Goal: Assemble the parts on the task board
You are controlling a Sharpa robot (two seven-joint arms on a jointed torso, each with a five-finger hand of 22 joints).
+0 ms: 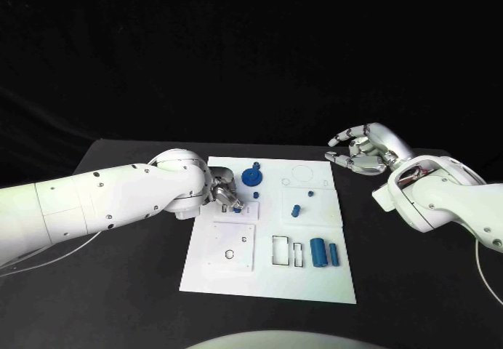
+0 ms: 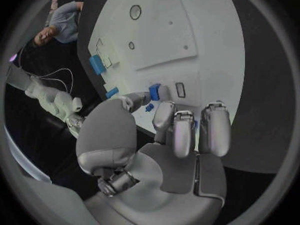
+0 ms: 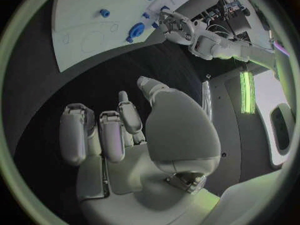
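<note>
One task board, several blue parts
One white task board (image 1: pixel 315 287) carries several blue parts (image 1: pixel 318 254); two hands (image 1: pixel 224 190).

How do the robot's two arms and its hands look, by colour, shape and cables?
Both arms are glossy white rounded shells with small dark screw dots. The left hand and right hand are silver metal with grey pads. A thin pale cable hangs under each forearm. The right wrist exposes dark inner parts.

White task board (image 1: pixel 315 287), blue parts (image 1: pixel 318 253), black table (image 1: pixel 126 291), silver hands.

Matt white task board (image 1: pixel 315 283), glossy blue plastic parts (image 1: pixel 318 254), matt black table (image 1: pixel 126 298), silvery metallic right hand (image 1: pixel 360 151)
</note>
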